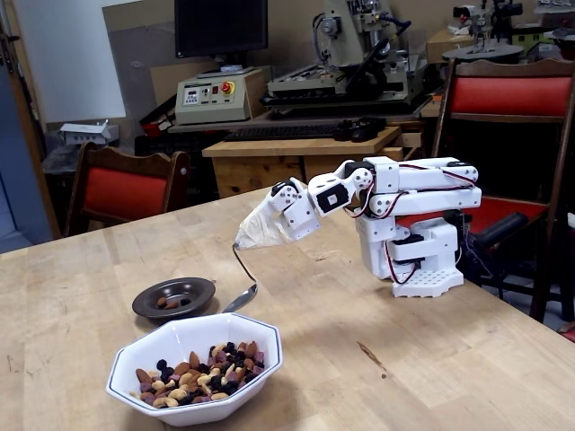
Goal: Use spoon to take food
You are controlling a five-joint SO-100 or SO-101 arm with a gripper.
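Metal spoon held over the wooden table, between two dishes

White plastic gripper (pixel 260 232) is wrapped in off-white tape together with the handle top, so I cannot tell how wide its fingers stand; it carries the small shiny metal spoon with thin bent dark handle (pixel 241 297). The handle slants down to the right, and the spoon bowl sits low just beside the small dark round saucer (pixel 174 297), near the far rim of the white octagonal bowl (pixel 180 343). The food, a mix of brown almonds, pale cashews and dark raisins (pixel 198 373), lies in this white bowl, in front of the spoon and lower-left in the fixed view, so the scoop probably must come toward the camera
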